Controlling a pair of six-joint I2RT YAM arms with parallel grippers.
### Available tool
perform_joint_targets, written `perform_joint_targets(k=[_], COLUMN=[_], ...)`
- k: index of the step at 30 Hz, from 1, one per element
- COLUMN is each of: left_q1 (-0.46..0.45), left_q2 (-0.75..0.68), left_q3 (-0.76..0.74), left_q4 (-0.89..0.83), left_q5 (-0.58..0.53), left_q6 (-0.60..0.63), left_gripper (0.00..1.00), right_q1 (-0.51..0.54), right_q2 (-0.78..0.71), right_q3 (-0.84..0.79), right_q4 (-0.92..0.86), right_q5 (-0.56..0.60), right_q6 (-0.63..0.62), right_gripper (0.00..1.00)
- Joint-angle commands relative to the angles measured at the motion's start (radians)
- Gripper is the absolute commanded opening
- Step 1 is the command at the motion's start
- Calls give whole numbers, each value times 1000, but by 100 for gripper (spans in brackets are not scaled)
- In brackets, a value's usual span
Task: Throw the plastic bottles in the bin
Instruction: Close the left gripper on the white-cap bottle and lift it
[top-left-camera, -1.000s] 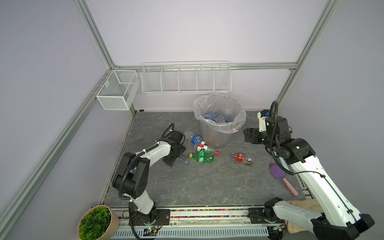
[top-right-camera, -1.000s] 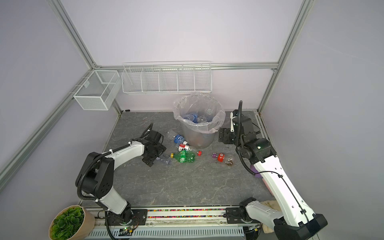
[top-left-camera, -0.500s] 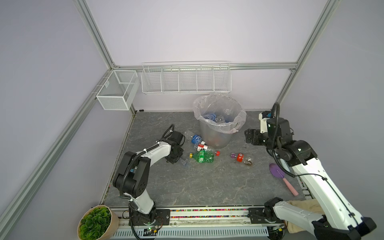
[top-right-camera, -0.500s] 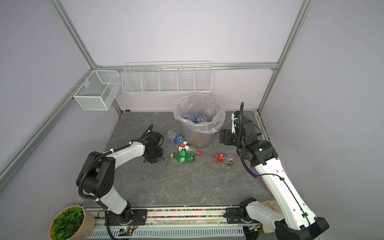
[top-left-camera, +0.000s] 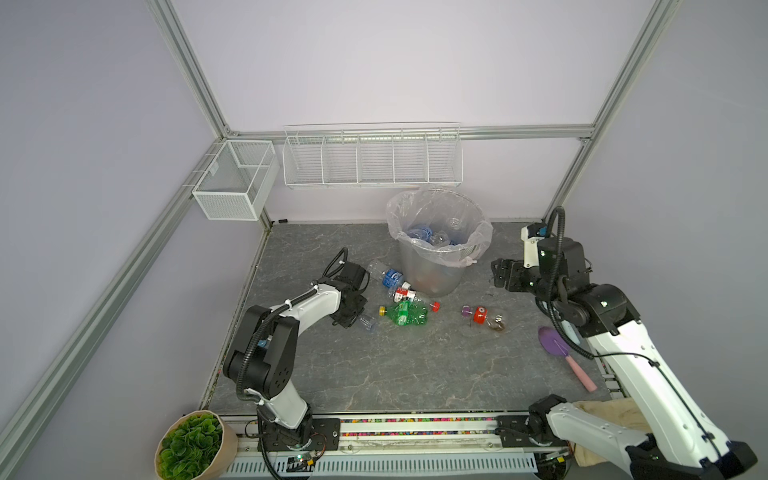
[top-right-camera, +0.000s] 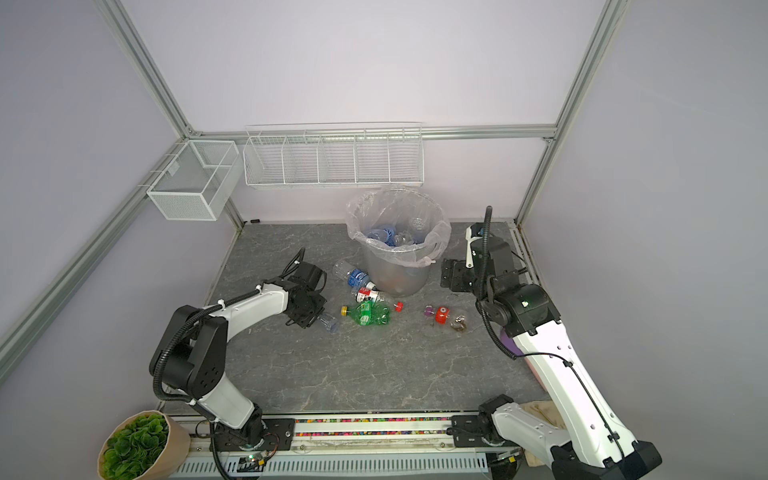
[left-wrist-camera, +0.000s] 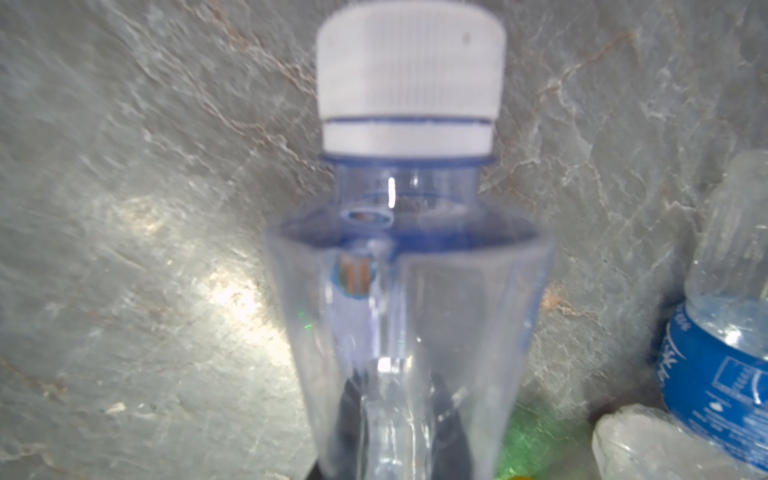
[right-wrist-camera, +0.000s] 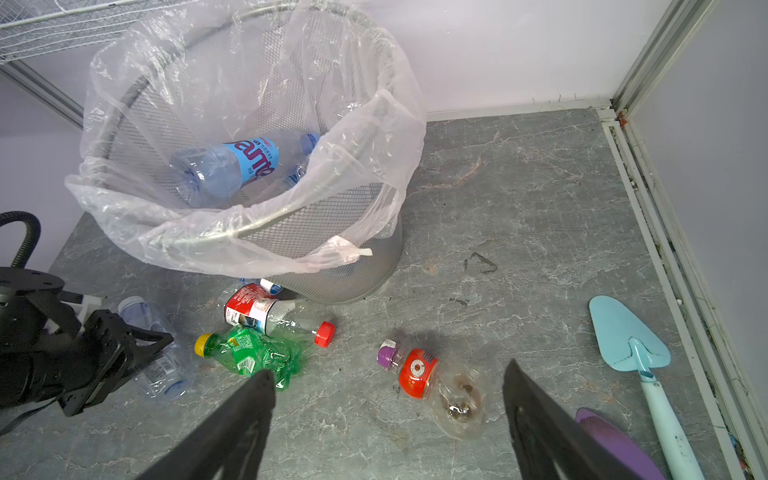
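My left gripper (top-left-camera: 352, 316) (left-wrist-camera: 390, 436) is shut on a clear plastic bottle (top-left-camera: 368, 323) (left-wrist-camera: 409, 299) with a white cap, lying low on the floor left of the bin. The bin (top-left-camera: 436, 276) (right-wrist-camera: 332, 232), lined with a clear bag, holds several bottles. On the floor in front of it lie a blue-label bottle (top-left-camera: 388, 276), a red-and-white-label bottle (top-left-camera: 405, 295) (right-wrist-camera: 257, 309) and a green bottle (top-left-camera: 405, 314) (right-wrist-camera: 249, 353). A purple-capped, red-label bottle (top-left-camera: 482, 316) (right-wrist-camera: 419, 370) lies apart to the right. My right gripper (top-left-camera: 500, 274) (right-wrist-camera: 387, 370) hangs open right of the bin, empty.
A purple trowel (top-left-camera: 555, 343) with a pink handle and a light blue trowel (right-wrist-camera: 627, 332) lie near the right wall. Two white wire baskets (top-left-camera: 372, 156) (top-left-camera: 235, 178) hang at the back. A potted plant (top-left-camera: 191, 444) stands front left.
My left gripper has closed on the clear white-capped bottle. The right arm has sunk a little and stays open.
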Motion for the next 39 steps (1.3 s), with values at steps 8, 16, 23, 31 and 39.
perform_joint_targets(k=[8,16,23,31,39], left_q1=[4,-6,-29,-132,-140], left_q2=[-142,-297,-523,-743,-795], left_q3=[11,32,-74,-154,-128], left_q4=[-15,28,495,798,795], left_q5=[-17,-18,251,270,279], left_q6=[47,124,376,589,655], left_gripper=[0,0,0,0,0], right_q1=[-6,-6,-6,-8,-7], right_q2=[-30,-50,-71,-78,-82], right_q3=[-24,-37,-42,-51,-54], right_q4=[12,19,18,25,29], right_q5=[0,-6,-4,-12,-15], right_q6=[19,29,30,36,40], right_gripper=[88,88,88,88,88])
